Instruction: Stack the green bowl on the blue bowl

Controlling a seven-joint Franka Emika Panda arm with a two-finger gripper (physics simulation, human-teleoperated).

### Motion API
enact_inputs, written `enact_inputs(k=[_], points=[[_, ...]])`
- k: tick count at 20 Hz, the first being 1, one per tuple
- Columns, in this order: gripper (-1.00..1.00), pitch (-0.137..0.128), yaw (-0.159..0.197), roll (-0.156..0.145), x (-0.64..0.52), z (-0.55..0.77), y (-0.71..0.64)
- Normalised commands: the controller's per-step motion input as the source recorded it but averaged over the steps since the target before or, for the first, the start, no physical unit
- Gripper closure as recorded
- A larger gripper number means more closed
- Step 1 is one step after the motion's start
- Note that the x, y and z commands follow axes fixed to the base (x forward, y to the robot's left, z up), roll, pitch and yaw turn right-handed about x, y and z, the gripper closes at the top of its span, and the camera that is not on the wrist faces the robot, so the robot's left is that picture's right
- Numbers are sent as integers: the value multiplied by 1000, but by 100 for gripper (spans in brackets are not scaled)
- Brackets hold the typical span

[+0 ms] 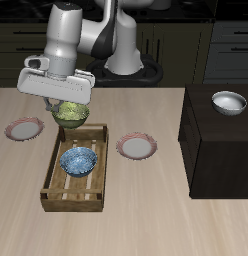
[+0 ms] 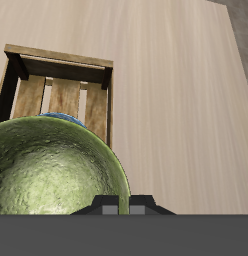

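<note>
The green bowl (image 1: 71, 115) hangs in the air from my gripper (image 1: 69, 101), which is shut on its rim. It is above the back end of a wooden crate (image 1: 48, 186). The blue bowl (image 1: 79, 160) sits inside that crate, lower and nearer the table's front edge than the green bowl. In the wrist view the green bowl (image 2: 51, 170) fills much of the frame. Only a sliver of the blue bowl (image 2: 64, 117) shows past its rim, inside the crate (image 2: 61, 60). The gripper (image 2: 126, 208) is at the green bowl's rim.
Two pink-rimmed plates lie on the table, one beside the crate (image 1: 137, 147) and one near the table's side edge (image 1: 24, 128). A white bowl (image 1: 229, 101) sits on a dark cabinet (image 1: 221, 150) on the table.
</note>
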Motion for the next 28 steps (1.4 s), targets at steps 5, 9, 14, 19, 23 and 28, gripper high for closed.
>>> enact_inputs(k=[5,9,14,19,23,28], points=[[100,32,0,-34,276,-271,-125],[100,43,10,-10,214,-276,24],[100,31,33,12,196,-269,137],[100,41,16,-10,158,-275,66],[100,54,35,-33,65,-248,-34],[-100,34,17,53,-109,-134,292]])
